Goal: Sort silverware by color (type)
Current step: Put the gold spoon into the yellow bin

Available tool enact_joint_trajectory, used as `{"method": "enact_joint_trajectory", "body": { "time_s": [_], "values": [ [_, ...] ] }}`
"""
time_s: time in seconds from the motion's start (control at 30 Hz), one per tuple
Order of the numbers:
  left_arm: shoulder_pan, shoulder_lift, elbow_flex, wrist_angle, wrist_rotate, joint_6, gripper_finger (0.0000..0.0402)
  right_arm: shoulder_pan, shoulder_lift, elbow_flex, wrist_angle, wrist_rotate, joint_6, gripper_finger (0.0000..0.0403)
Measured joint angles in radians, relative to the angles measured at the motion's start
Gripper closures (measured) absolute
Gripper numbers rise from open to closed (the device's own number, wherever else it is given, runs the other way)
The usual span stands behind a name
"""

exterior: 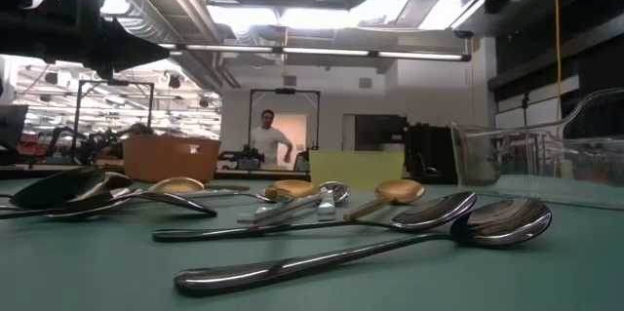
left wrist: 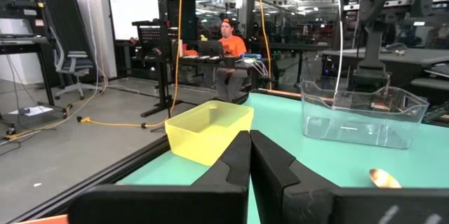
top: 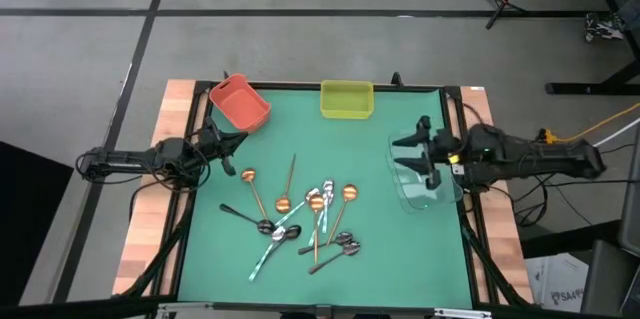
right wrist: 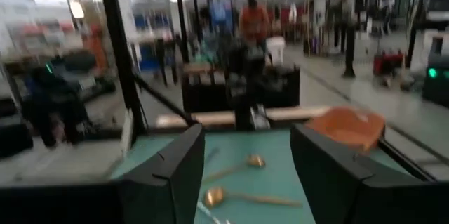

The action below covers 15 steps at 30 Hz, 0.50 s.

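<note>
- The silverware [top: 305, 217] lies in a loose heap on the green mat [top: 220, 259] near the table's front middle: gold-bowled spoons, dark spoons and shiny silver ones, with several handles crossing one another.
- None of it sits in a bin yet. The red bin [top: 240, 102] and the yellow bin [top: 346, 98] stand at the far edge, and the clear bin [top: 425, 187] is at the right side; as far as the overhead view lets me judge, all three are bare of cutlery.
- The left gripper [top: 226, 151] hovers at the left edge, just in front of the red bin, with its fingers [left wrist: 270, 164] pressed flat together and nothing between them.
- The right gripper [top: 418, 153] hangs over the clear bin, jaws half open, also holding nothing.
- Both grippers are well apart from the pile, so sorting looks barely begun.
- Main risk: the overlapping handles. Closing on one spoon, such as the gold spoon [top: 283, 201] in the tangle, would likely drag or lift a neighbour of another colour too.
- The spoons are thin and lie flat, so fingertips may skid off the handle or scrape the mat without getting under it.
- The lone gold spoon [top: 248, 175] at the pile's left edge looks like the safest first pick.
- If both arms reach the heap together, they could collide over it.
</note>
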Motion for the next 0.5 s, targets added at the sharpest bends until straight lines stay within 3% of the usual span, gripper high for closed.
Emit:
{"method": "enact_joint_trajectory", "body": {
  "time_s": [0.2,0.5],
  "values": [
    [0.000,0.000,0.000,0.000,0.000,0.000,0.0401,0.000,0.194,0.147,-0.081,-0.003,-0.104,0.0202],
    [0.000,0.000,0.000,0.000,0.000,0.000,0.0401,0.000,0.418,0.301,-0.119,-0.116,-0.212,0.0202]
  ]
}}
